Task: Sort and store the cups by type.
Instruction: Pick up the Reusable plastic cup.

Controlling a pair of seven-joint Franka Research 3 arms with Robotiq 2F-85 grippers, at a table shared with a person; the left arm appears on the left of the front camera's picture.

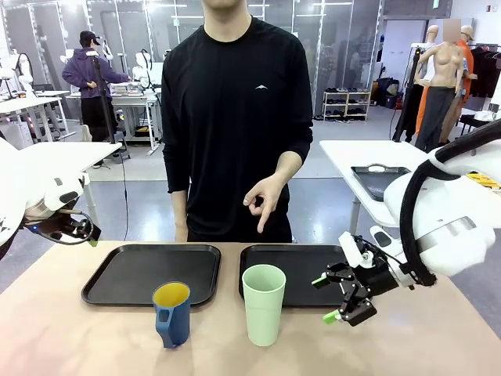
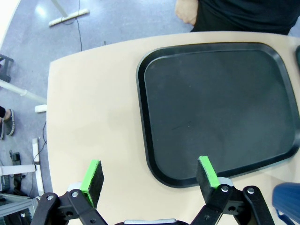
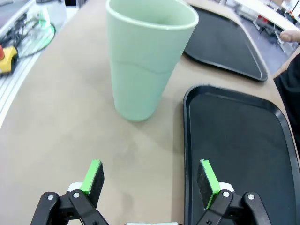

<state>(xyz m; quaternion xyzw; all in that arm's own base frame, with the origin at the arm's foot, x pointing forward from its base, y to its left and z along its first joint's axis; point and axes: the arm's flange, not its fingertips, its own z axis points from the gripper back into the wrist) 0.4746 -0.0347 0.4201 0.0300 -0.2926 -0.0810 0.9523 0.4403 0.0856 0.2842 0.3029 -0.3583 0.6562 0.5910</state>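
A tall mint-green tumbler [image 1: 263, 304] stands upright on the table in front of the right tray [image 1: 297, 276]. Left of it a dark blue mug [image 1: 171, 314] with a yellow inside stands in front of the left tray [image 1: 153, 272]. My right gripper [image 1: 326, 298] hovers open just right of the tumbler, apart from it. In the right wrist view the tumbler [image 3: 145, 61] stands ahead of the open fingers [image 3: 95, 174]. My left gripper [image 1: 84, 233] hangs open above the table's far left edge. In the left wrist view its gripper [image 2: 150, 176] looks down on the left tray [image 2: 215, 108], and an edge of the mug [image 2: 287, 202] shows at bottom right.
A person in black stands at the far side, one hand [image 1: 264, 202] pointing down over the right tray. Both black trays hold nothing. Bare tabletop [image 1: 94, 337] lies left of the mug. Other tables and people are farther back.
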